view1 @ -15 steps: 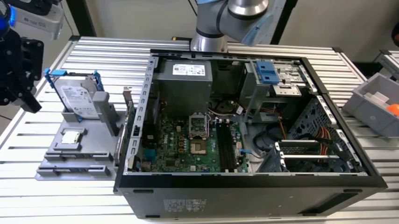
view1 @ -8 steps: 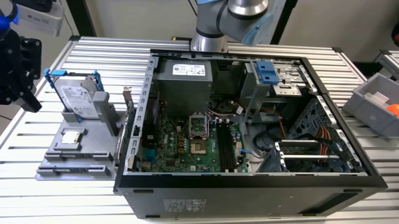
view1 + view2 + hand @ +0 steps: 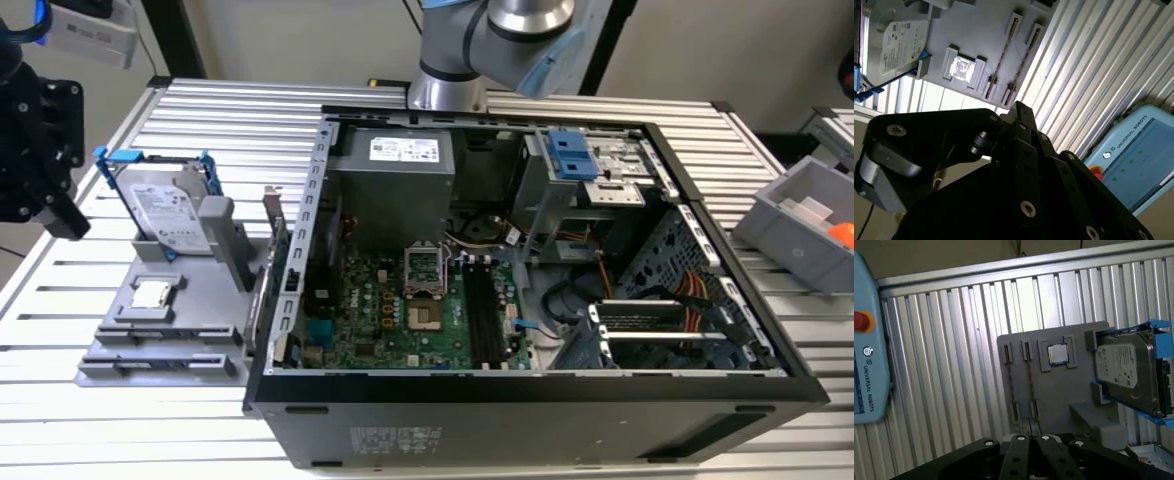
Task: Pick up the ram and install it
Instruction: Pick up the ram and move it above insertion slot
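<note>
Two thin strips stand on edge in the slots of the grey holder (image 3: 1054, 390). They look like the ram (image 3: 1010, 382) seen edge-on, and they also appear in the second wrist view as brownish lines on the holder. In the exterior view the ram (image 3: 140, 338) reads as a greyish strip. My black gripper (image 3: 63, 215) hangs at the exterior view's left, apart from the holder. Its fingers (image 3: 1020, 441) look shut with nothing between them. The open computer case (image 3: 534, 385) shows the motherboard's dark memory slots (image 3: 482, 312).
The holder also carries a silver hard drive in a blue frame (image 3: 167, 205) and a small square processor (image 3: 151, 293). A light-blue pendant with a red button (image 3: 864, 340) lies on the ribbed metal table (image 3: 954, 365). A grey bin (image 3: 801, 225) sits at the exterior view's right.
</note>
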Robot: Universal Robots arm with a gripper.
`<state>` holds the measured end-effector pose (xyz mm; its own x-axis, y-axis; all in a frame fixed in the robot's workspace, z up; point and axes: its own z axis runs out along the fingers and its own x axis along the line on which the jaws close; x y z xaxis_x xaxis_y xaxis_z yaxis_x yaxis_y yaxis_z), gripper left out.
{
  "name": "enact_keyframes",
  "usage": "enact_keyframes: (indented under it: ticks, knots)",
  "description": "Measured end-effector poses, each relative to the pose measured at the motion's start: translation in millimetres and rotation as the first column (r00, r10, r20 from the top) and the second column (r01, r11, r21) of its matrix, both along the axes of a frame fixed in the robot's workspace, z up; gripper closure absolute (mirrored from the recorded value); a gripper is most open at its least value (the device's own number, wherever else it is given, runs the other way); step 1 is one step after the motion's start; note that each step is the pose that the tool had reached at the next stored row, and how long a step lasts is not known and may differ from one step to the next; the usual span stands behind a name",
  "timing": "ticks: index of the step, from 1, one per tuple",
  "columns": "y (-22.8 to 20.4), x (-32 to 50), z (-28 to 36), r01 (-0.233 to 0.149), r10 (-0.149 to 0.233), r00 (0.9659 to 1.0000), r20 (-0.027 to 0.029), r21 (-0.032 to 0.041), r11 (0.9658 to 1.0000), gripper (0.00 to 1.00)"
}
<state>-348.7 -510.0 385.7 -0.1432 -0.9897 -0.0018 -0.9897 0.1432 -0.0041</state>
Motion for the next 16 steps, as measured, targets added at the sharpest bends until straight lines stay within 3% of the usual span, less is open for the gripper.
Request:
enact_keyframes:
  ticks: [8,16]
  knots:
    - [0.9,0.0,0.0,-0.089,0.089,0.9961,-0.0001,-0.0001,0.9961,1.0]
    - [1.5,0.0,0.0,-0.153,0.153,0.9882,0.0,0.0,0.9882,1.0]
